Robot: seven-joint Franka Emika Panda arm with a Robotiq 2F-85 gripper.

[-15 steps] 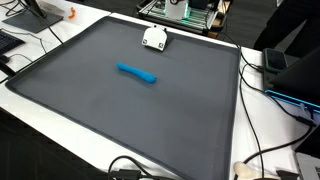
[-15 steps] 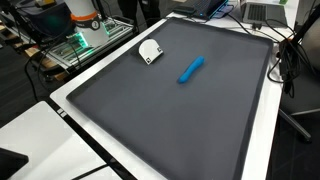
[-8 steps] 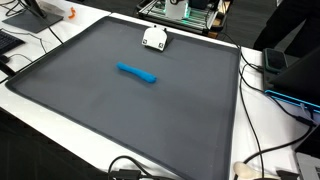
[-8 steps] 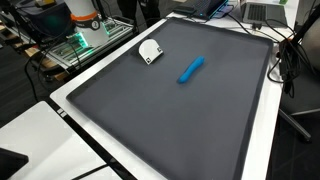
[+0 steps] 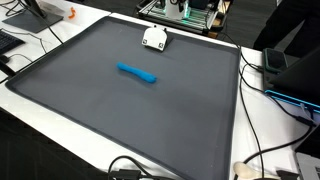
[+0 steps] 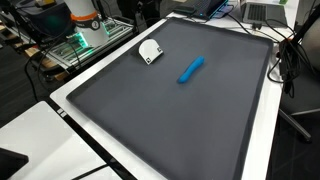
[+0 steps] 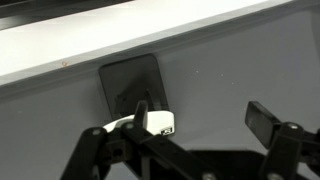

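Observation:
In the wrist view my gripper is open and empty, with its two dark fingers spread over the grey mat. A small white object with a dark label shows just beside one finger, apart from the other. A dark square patch lies on the mat behind it. In both exterior views the white object sits near the mat's edge, and a blue marker-like stick lies mid-mat. Only the lower part of the arm shows in the exterior views.
The grey mat covers a white table. Cables and a dark device lie along one side. A cart with electronics and an orange object stand beyond the table.

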